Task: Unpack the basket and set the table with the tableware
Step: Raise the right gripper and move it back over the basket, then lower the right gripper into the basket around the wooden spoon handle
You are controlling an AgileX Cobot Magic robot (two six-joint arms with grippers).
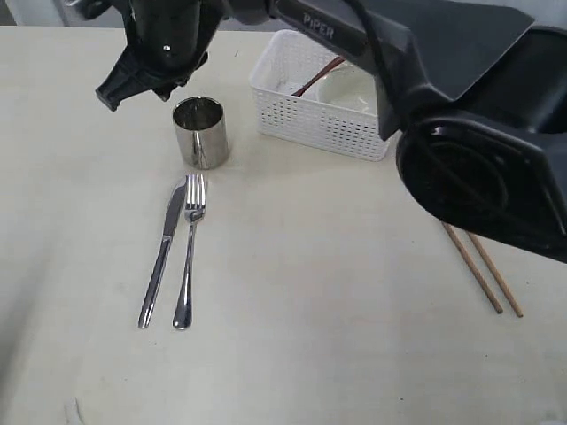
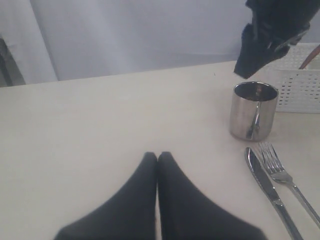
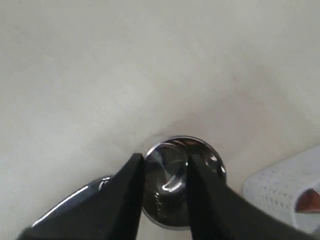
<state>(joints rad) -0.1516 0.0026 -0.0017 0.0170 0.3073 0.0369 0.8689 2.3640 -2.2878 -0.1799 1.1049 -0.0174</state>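
The shiny steel cup point(image 1: 201, 133) stands upright on the cream table point(image 1: 354, 310). My right gripper point(image 1: 135, 93) hangs just above its rim, apart from it. Its fingers are parted and hold nothing; between them the right wrist view looks down into the cup point(image 3: 170, 187). A steel knife point(image 1: 163, 252) and fork point(image 1: 189, 257) lie side by side in front of the cup. The white basket point(image 1: 310, 119) at the back holds the white bowl point(image 1: 350, 88) and the reddish-brown spoon point(image 1: 319, 75). The chopsticks point(image 1: 483, 270) lie at the right. My left gripper point(image 2: 158, 156) is shut and empty, well above bare table.
The right arm's dark body point(image 1: 478, 150) crosses the upper right of the exterior view and hides part of the basket and the chopsticks' far ends. Bare tabletop stretches across the front and the left.
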